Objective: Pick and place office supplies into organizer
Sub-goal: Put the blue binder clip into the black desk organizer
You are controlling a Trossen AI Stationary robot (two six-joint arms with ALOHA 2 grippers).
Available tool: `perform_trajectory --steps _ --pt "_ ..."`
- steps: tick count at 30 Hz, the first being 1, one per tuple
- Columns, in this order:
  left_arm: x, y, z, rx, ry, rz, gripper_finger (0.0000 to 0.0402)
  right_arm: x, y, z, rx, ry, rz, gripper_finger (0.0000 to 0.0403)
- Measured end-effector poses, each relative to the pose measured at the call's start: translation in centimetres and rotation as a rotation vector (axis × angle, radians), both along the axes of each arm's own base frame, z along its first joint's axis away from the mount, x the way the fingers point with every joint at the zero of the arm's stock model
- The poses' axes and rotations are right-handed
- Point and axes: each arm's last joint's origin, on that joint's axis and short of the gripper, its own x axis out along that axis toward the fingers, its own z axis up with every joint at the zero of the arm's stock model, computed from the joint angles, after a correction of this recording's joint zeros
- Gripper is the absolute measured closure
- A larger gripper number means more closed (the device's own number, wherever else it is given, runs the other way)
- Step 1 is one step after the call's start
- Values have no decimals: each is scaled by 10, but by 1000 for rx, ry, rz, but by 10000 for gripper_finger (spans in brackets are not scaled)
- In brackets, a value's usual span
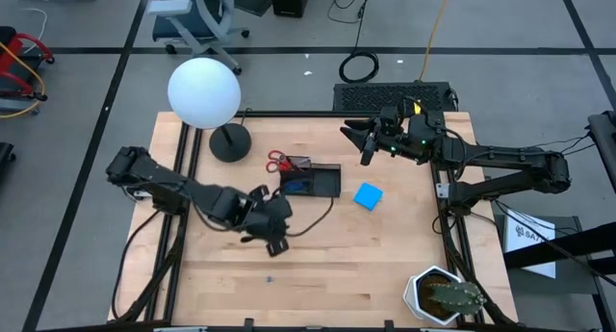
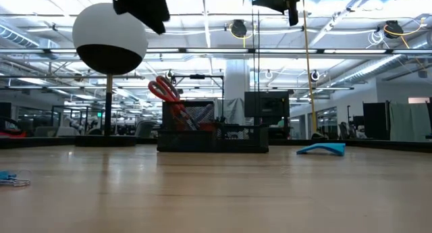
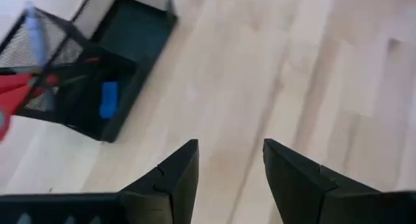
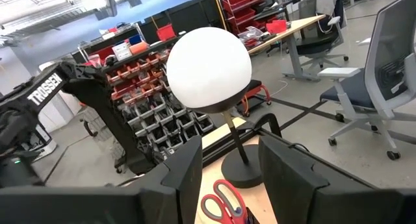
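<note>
Red-handled scissors (image 1: 278, 162) stand in the black organizer (image 1: 312, 180) at mid-bench, with the blue pad (image 1: 368, 196) lying just to its right. Left pincer (image 1: 272, 238) hovers near-left of the organizer, fingers apart and empty; right pincer (image 1: 364, 140) hangs far-right, also apart, empty.

- Bare counter (image 1: 318, 265) lies open in front of the organizer (image 1: 310, 181).
- The lamp (image 1: 205, 93) stands just beside the organizer's scissors (image 1: 278, 162) end, crowding that side.
- A potted cactus (image 1: 445, 295) blocks one near corner.
</note>
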Motion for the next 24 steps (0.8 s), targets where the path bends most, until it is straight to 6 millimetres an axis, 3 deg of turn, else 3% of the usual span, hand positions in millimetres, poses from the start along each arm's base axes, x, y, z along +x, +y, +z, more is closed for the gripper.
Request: perform_trajectory --steps 10,17,24 --pt "-23 -51 -1 11 51 -348 224 0 0 0 43 -14 -2 261" --pt "-38 -76 -2 7 56 -446 224 0 0 0 84 -30 -3 261" --pt "-39 -92 -21 -43 138 -477 224 0 0 -2 103 -14 -5 261"
